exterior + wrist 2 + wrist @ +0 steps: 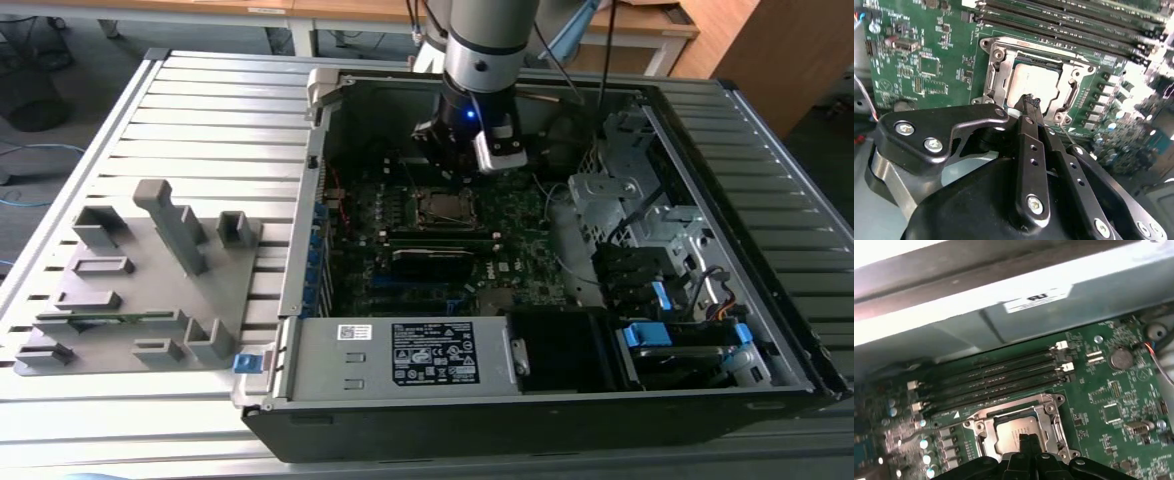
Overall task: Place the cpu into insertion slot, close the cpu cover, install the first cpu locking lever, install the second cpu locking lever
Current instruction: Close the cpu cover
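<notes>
While the cpu (1034,80) lies socketed, a slatted table (200,110) fronts a desk (641,22).

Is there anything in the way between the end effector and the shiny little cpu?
Nothing visible is. In the second wrist view the end effector hangs close over the cpu, and nothing shows between them. The cpu cover frames the chip's edges, but its big window leaves the top bare.

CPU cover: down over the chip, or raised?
Down: in the second wrist view the cpu cover lies flat, framing the cpu.
</notes>
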Robot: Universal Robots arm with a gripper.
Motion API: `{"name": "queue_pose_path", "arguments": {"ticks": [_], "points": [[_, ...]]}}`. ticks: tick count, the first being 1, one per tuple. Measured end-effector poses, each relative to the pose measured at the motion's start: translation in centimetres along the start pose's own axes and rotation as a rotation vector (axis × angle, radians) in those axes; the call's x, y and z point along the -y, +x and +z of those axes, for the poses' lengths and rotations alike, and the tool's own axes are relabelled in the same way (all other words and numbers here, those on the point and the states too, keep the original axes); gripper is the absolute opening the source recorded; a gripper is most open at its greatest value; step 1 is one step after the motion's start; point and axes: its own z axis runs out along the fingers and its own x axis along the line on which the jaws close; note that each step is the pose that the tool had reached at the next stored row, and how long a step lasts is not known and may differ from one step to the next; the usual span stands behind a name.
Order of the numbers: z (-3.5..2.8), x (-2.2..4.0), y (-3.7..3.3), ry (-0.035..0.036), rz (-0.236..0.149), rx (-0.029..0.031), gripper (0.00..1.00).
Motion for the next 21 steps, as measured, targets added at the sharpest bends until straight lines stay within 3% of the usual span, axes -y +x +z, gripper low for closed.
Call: {"name": "queue_pose_path", "arguments": {"ticks": [5, 8, 11, 14, 16, 21], "points": [[0.04, 0.0, 0.0, 0.0023, -0.09, -0.0043, 0.11], [0.05, 0.01, 0.02, 0.0121, -0.103, -0.0024, 0.11], [0.14, 0.04, 0.12, 0.0207, -0.103, 0.01, 0.11], [0.32, 0.08, 0.25, 0.0245, -0.104, 0.0237, 0.11], [0.45, 0.13, 0.41, 0.0239, -0.104, 0.0267, 0.11], [0.63, 0.37, 1.25, 0.0244, -0.104, 0.0274, 0.11]]}}
